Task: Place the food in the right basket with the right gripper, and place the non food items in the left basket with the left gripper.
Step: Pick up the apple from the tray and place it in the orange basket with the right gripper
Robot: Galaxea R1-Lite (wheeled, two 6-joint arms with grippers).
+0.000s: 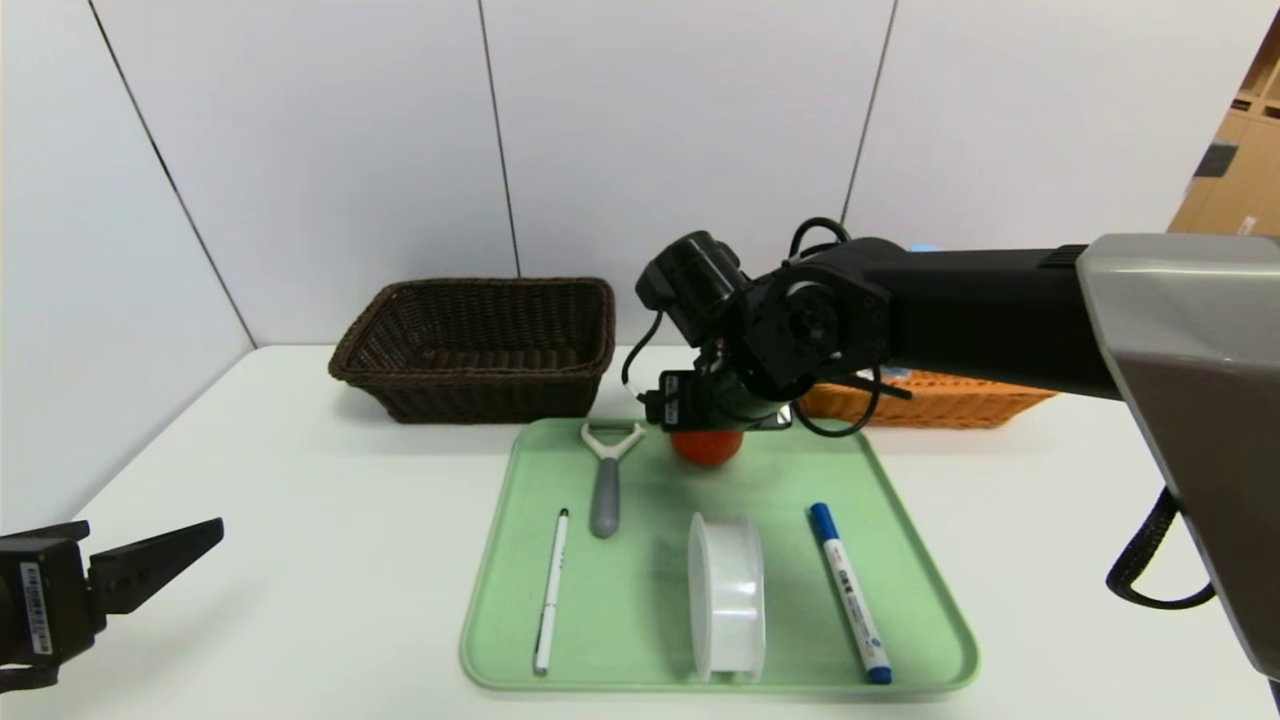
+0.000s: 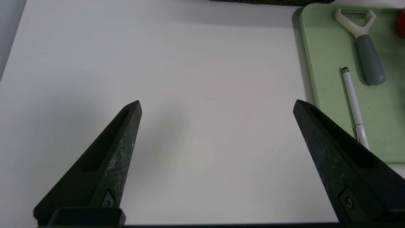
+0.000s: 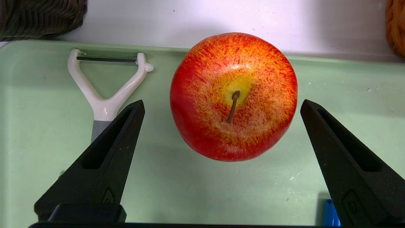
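I've got the right gripper point(image 3: 221, 104) over the apple point(image 3: 233, 95) at the far edge of the green tray point(image 1: 900, 560), fingers spread wide, nothing gripped. Next: drop, clamp, carry to the orange basket point(image 1: 940, 400). Left gripper point(image 2: 216, 106) idle, spread, near-left table corner.

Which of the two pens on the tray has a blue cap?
The marker along the tray's right side; its cap is blue. The thin pen on the left side is all white with a dark tip.

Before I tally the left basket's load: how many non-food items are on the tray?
4: peeler at the back left beside the apple, pen front left, tape roll front middle, marker front right. The right arm may hide more.
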